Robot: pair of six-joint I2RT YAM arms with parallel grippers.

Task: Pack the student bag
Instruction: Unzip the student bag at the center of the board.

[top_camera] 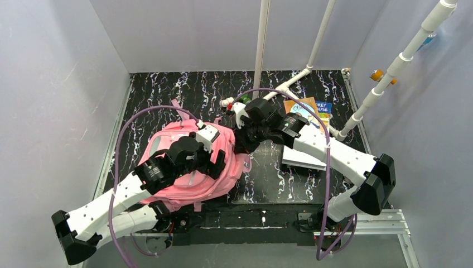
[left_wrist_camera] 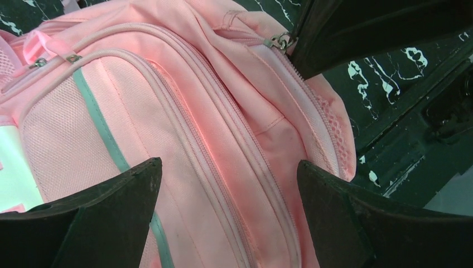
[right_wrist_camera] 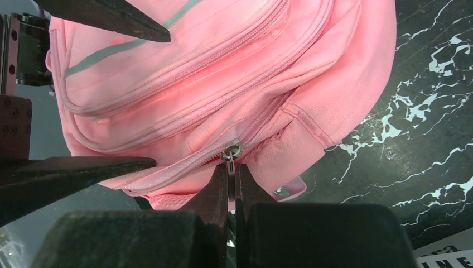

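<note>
Black fingers of the right end effector [right_wrist_camera: 231,167] fill the foreground, pressed together on the small metal zipper pull [right_wrist_camera: 231,151] at the side of the student bag [top_camera: 230,156]. Over the bag's front hovers the left end effector [left_wrist_camera: 228,167], its fingers spread wide and gripping nothing. With nothing pinning the soft fabric, a tug on the zip could drag the whole bag along instead of opening it. The tiny pull could also slip out of the pinch. Pink and limp, the bag lies flat on the black marbled desk [top_camera: 268,184], left of centre, front pocket facing up. Its long axis seems to run, somewhat slanted, from the near edge toward the back wall. A pink loop at the far end suggests the top points away from the arm bases.
</note>
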